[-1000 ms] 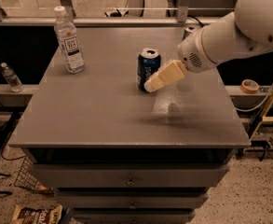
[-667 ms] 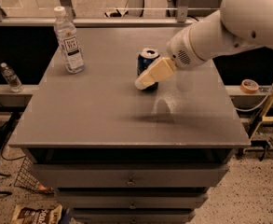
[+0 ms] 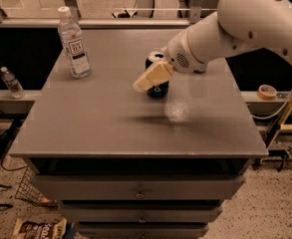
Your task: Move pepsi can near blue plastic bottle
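The pepsi can (image 3: pixel 158 89) stands upright near the middle of the grey table (image 3: pixel 110 128), dark blue with a silver top. My gripper (image 3: pixel 153 76), cream-coloured, is right in front of the can's middle and left side and hides most of it. The blue plastic bottle (image 3: pixel 73 44), clear with a white cap and a white label, stands upright at the table's back left, well to the left of the can and the gripper.
A small clear bottle (image 3: pixel 11 82) stands on a ledge left of the table. A roll of tape (image 3: pixel 267 91) lies on the ledge to the right. A snack bag (image 3: pixel 38 228) lies on the floor at the lower left. Drawers are under the tabletop.
My arm has swung left, and the gripper has gone from the can's right side to across its front, covering more of it. The can and the bottle stand where they were.
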Controlling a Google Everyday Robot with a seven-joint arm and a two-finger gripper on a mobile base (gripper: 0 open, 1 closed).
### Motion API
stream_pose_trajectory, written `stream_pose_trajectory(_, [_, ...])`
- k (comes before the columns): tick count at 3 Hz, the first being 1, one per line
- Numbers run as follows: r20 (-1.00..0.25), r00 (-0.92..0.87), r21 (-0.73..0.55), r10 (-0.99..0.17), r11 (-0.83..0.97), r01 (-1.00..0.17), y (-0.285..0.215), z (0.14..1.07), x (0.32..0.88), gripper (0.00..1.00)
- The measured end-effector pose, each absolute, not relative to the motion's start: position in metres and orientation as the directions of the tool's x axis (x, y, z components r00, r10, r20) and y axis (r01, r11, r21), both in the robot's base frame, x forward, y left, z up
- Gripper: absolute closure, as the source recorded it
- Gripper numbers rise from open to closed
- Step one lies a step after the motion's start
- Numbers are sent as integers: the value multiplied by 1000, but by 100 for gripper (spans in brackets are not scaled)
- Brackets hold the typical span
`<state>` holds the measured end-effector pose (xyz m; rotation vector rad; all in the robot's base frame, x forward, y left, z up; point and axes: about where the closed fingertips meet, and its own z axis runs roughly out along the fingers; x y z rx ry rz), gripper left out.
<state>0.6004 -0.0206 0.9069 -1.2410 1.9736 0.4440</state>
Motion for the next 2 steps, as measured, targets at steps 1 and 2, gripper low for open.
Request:
stream_pose_trajectory(1, [-752,-249,-65,-610,444,-894,-10,895,605,48])
stream_pose_trajectory(2, [-759,-227,-67,-610,421,-905,-7,896,610,73])
